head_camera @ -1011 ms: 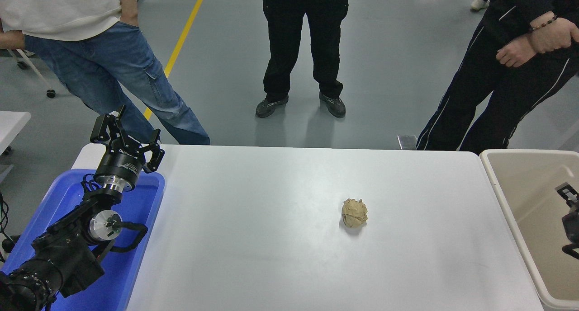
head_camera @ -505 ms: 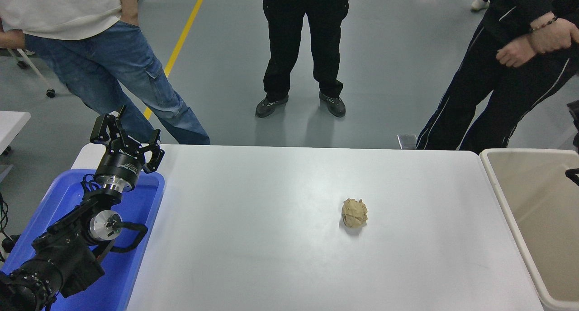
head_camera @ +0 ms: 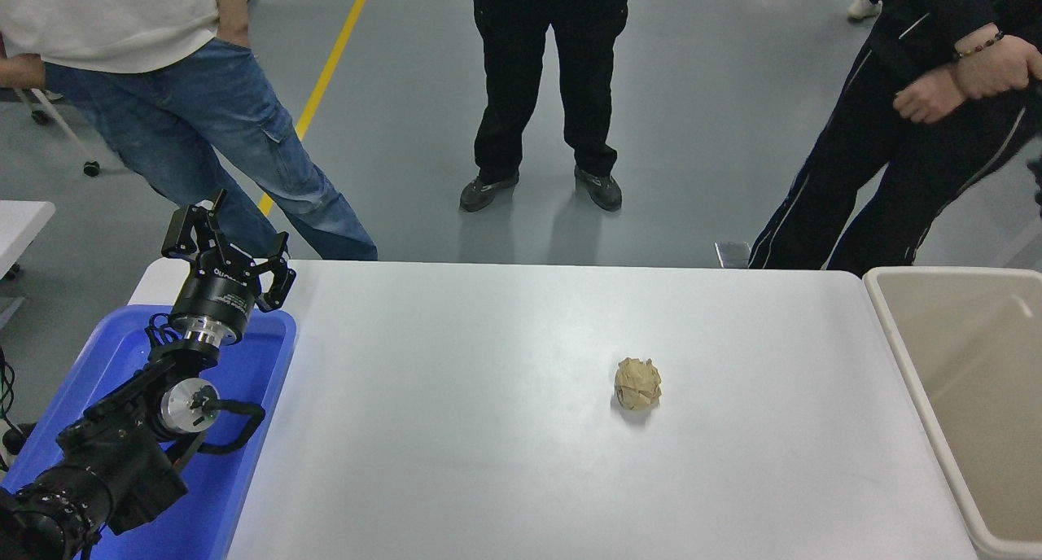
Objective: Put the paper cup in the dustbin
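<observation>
The paper cup is on the table, and nothing shows in the visible part of the dustbin. The beige dustbin (head_camera: 898, 334) stands at the table's right end, its inside bare where I can see it. Of my right arm only a dark sliver (head_camera: 1038, 187) shows at the right edge above the dustbin; its gripper is out of view. My left gripper (head_camera: 226, 247) is parked at the lower left over the blue bin, open and empty.
The crumpled tan paper cup (head_camera: 637, 383) lies on the white table (head_camera: 456, 430), right of centre. A blue plastic bin (head_camera: 244, 462) stands at the left end under my left arm. Three people stand at the table's far side.
My right gripper, over the dustbin a second ago, has risen and left the picture at the right edge. The left arm and the paper cup have not moved.
</observation>
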Motion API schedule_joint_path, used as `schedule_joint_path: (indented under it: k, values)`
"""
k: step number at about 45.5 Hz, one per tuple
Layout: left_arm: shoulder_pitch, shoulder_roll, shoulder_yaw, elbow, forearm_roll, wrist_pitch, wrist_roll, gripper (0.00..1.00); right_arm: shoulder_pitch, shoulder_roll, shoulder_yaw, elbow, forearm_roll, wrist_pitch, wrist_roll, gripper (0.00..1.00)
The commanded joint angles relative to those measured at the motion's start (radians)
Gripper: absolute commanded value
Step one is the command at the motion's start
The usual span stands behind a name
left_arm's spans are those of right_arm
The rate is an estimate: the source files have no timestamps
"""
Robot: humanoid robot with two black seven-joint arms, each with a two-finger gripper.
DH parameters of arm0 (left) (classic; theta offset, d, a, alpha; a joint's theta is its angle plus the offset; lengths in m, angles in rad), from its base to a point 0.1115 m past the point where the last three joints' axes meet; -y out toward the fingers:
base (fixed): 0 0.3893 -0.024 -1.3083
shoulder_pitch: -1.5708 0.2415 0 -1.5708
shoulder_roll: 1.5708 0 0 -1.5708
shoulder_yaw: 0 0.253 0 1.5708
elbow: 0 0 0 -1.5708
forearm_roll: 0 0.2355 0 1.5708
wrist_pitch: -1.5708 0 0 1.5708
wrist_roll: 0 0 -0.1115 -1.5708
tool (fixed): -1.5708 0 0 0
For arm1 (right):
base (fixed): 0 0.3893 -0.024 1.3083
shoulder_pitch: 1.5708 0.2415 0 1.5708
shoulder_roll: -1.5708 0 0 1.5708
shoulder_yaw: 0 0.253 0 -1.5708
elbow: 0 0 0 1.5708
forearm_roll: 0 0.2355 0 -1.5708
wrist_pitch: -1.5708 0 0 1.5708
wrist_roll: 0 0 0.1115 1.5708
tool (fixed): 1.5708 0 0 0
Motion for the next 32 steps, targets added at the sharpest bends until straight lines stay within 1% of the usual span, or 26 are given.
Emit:
schedule_joint_path:
  k: [1, 7, 12, 17, 27, 32]
  values:
    - [0.0, 0.0, 0.0, 0.0, 0.0, 0.0, 0.0, 1.0, -0.07, -0.019, 0.233, 0.148, 0.001, 0.033, 0.086, 0.99]
    - [0.0, 0.0, 0.0, 0.0, 0.002, 0.0, 0.0, 1.0, -0.135, -0.009, 0.291, 0.167, 0.028, 0.085, 0.193, 0.99]
    - [0.0, 0.0, 0.0, 0.0, 0.0, -0.001, 0.0, 1.0, -0.202, 0.021, 0.328, 0.167, 0.094, 0.093, 0.261, 0.99]
    - [0.0, 0.0, 0.0, 0.0, 0.0, 0.0, 0.0, 1.0, -0.3, 0.065, 0.368, 0.17, 0.097, 0.107, 0.325, 0.99]
    - [0.0, 0.0, 0.0, 0.0, 0.0, 0.0, 0.0, 1.0, -0.452, 0.134, 0.385, 0.232, 0.096, 0.13, 0.348, 0.99]
    - [0.0, 0.0, 0.0, 0.0, 0.0, 0.0, 0.0, 1.0, -0.503, 0.165, 0.38, 0.252, 0.084, 0.131, 0.353, 0.99]
